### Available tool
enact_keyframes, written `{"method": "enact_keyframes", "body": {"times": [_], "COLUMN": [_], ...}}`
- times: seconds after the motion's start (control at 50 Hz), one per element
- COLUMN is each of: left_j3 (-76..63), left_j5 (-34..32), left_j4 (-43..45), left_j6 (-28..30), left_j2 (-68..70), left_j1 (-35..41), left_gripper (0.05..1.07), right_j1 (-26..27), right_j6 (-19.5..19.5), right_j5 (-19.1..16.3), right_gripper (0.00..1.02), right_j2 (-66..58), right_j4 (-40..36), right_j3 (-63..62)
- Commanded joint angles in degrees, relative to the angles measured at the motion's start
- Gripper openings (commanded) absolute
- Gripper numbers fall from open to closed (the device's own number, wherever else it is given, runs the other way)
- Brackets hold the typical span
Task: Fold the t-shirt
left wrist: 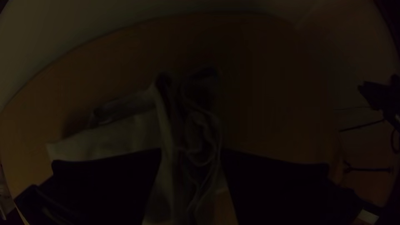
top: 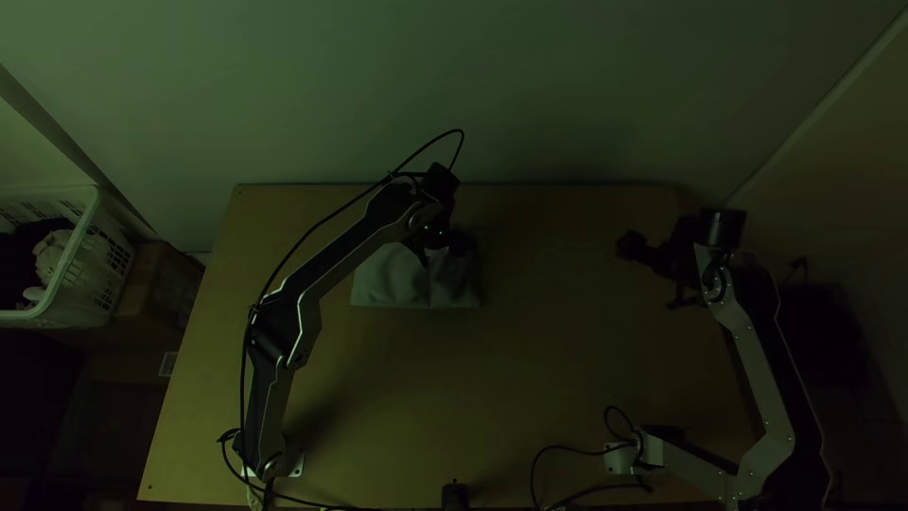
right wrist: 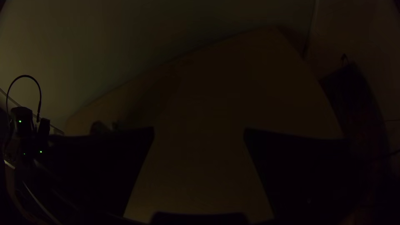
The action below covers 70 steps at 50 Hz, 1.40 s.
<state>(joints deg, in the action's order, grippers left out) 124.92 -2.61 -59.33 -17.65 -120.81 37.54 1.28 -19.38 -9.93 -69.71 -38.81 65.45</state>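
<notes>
The t-shirt [top: 392,286] lies on the far part of the desk [top: 530,378], left of the middle, in a compact shape with a straight near edge; the left wrist view shows one part lying flat and another bunched in loose folds. The left hand [top: 439,252] is over its far side, fingers apart, with the bunched cloth seen between them; whether they touch it I cannot tell. The right hand [top: 650,273] is well apart from the shirt, over the desk's far right, its fingers wide apart. Beyond the desk's left side are a white basket [top: 86,227] holding cloth and a brown box [top: 163,284]. A wall [top: 567,95] stands along the far edge.
</notes>
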Motion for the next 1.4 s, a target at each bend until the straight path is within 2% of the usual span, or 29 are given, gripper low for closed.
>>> {"method": "enact_keyframes", "body": {"times": [0.0,0.38,0.48,0.58,0.74,0.92,1.14,1.38], "left_j3": [2.52,0.06,-1.52,-2.4,-9.08,-12.34,-24.2,-39.93], "left_j5": [-0.9,-0.9,-0.99,-0.99,-0.99,-0.99,-0.99,-0.99], "left_j4": [1.32,1.06,1.85,2.64,10.46,10.73,16.09,24.79], "left_j6": [-1.42,0.16,0.42,1.48,4.38,8.42,12.73,13.43], "left_j2": [2.25,9.54,12.8,16.49,26.16,34.33,47.16,63.6], "left_j1": [2.28,-2.38,-5.2,-8.8,-15.04,-21.89,-29.72,-35.78], "left_gripper": [1.03,1.03,1.03,1.03,1.03,1.03,1.03,1.03], "right_j1": [-1.1,-2.33,-2.86,-2.86,-1.54,0.3,0.3,-0.31], "right_j6": [-1.37,0.22,1.97,5.4,8.3,11.29,14.37,18.5], "right_j5": [-0.26,-0.17,-0.09,0.27,0.44,1.23,4.75,4.75], "right_gripper": [0.98,0.99,0.99,0.98,0.99,0.98,0.99,0.99], "right_j2": [1.6,1.6,1.69,2.04,3.62,5.2,11.79,20.76], "right_j4": [2.07,8.13,9.45,10.42,12.79,12.97,12.79,13.49], "right_j3": [-2.43,-2.26,-0.94,0.73,4.69,10.22,13.12,11.63]}}
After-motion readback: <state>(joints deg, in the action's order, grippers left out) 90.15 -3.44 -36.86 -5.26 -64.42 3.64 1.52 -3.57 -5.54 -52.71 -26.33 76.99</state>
